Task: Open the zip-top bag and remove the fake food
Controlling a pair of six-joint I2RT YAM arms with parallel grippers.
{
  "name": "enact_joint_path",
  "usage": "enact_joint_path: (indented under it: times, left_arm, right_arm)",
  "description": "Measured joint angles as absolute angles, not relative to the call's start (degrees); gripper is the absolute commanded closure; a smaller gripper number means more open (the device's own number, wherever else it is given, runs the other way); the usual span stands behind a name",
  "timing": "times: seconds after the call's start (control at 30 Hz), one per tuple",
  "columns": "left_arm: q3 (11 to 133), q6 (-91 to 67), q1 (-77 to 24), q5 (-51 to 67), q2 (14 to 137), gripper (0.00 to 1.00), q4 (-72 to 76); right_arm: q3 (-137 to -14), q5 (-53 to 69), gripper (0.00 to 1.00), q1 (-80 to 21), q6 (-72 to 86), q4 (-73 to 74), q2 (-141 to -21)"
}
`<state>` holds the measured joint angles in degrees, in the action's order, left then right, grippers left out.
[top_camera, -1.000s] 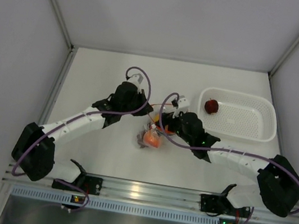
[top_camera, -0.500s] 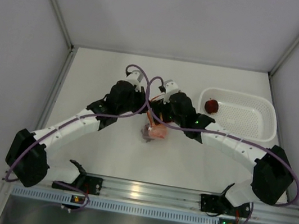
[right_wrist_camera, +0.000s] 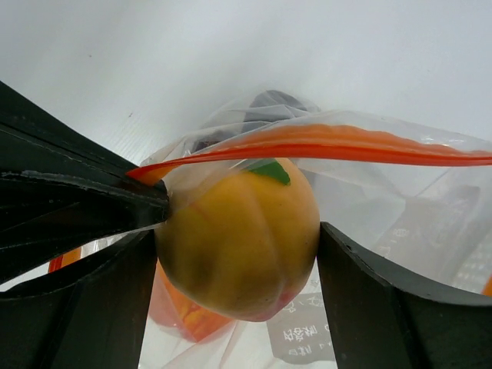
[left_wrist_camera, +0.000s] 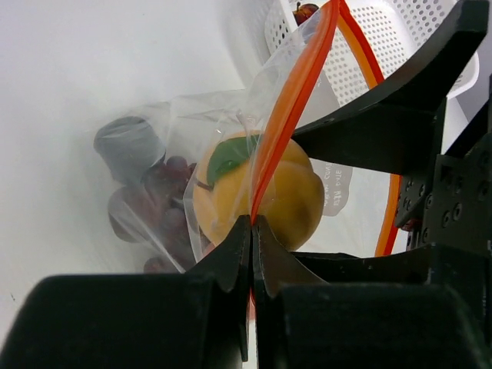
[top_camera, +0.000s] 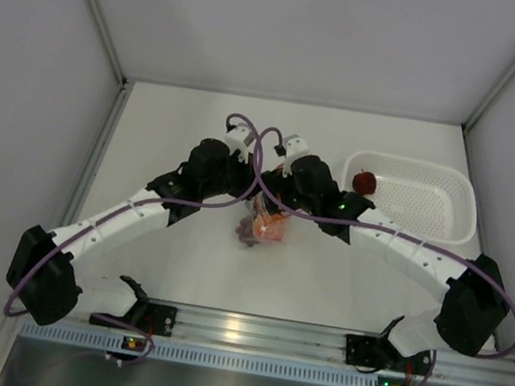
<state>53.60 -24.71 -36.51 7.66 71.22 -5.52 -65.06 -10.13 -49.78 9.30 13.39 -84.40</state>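
The clear zip-top bag [top_camera: 260, 227] hangs between both grippers at mid table, its mouth open. My left gripper [left_wrist_camera: 252, 223] is shut on the bag's red-orange zip strip [left_wrist_camera: 296, 92]. My right gripper [right_wrist_camera: 238, 238] reaches into the open mouth, and its fingers [right_wrist_camera: 361, 300] press both sides of the orange-yellow peach [right_wrist_camera: 238, 231], which carries a green leaf. The peach [left_wrist_camera: 300, 200] and the dark purple grape bunch [left_wrist_camera: 154, 192] show through the plastic in the left wrist view. An orange piece [right_wrist_camera: 184, 315] lies lower in the bag.
The white perforated basket [top_camera: 430, 216] stands at the right back and holds one dark red fruit [top_camera: 365, 182]. It also shows in the left wrist view [left_wrist_camera: 400, 31], close behind the bag. The enclosure walls rise at the left, right and back.
Both grippers have risen slightly with the bag, and the right one has moved slightly to the back. The right gripper kept its fingers in the bag's mouth, round the peach.
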Motion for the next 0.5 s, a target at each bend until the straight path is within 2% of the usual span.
enact_joint_path:
  times: [0.5]
  left_arm:
    - [54.4,-28.6,-36.9,1.8,76.5,1.00,-7.8]
  right_arm:
    - [-63.0,-13.5,0.74,-49.8,10.3,16.4,-71.9]
